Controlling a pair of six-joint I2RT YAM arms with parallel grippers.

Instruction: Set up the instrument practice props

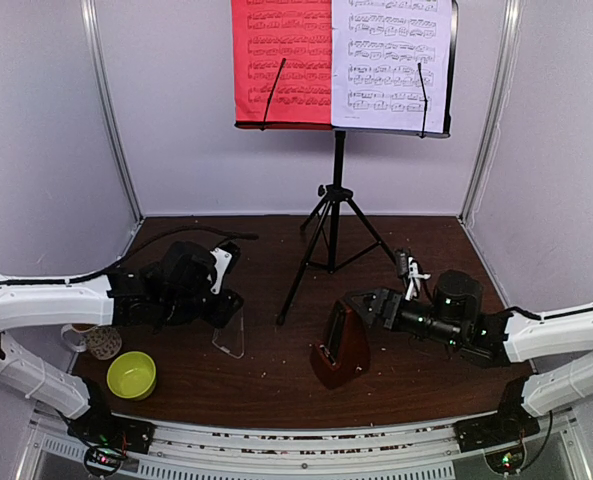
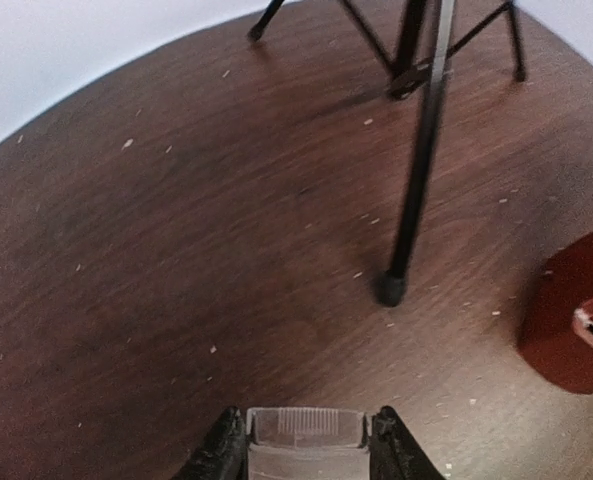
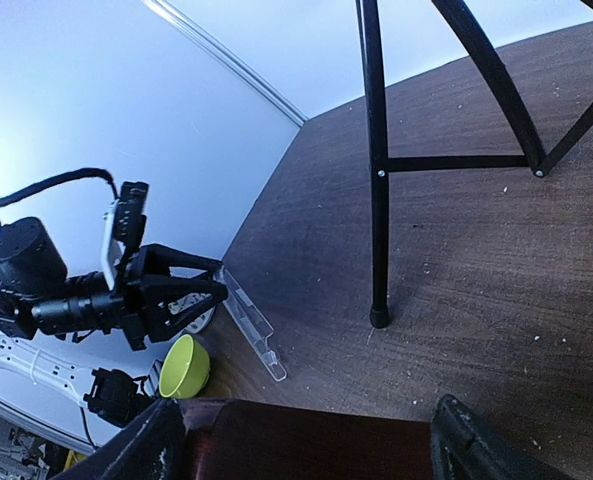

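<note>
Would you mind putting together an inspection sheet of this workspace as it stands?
Surface: dark wood table, scattered with pale specks.
Job's things: music stand upright at the back, red sheet and white sheet side by side on its desk; metronome right of centre, without its cover; clear cover held to its left.
Clutter: yellow-green bowl and patterned mug at the near left.
Grippers: left gripper shut on the clear cover; right gripper open wide around the metronome.
Cables: black cable looping behind the left arm.
Surroundings: white walls on three sides.
</note>
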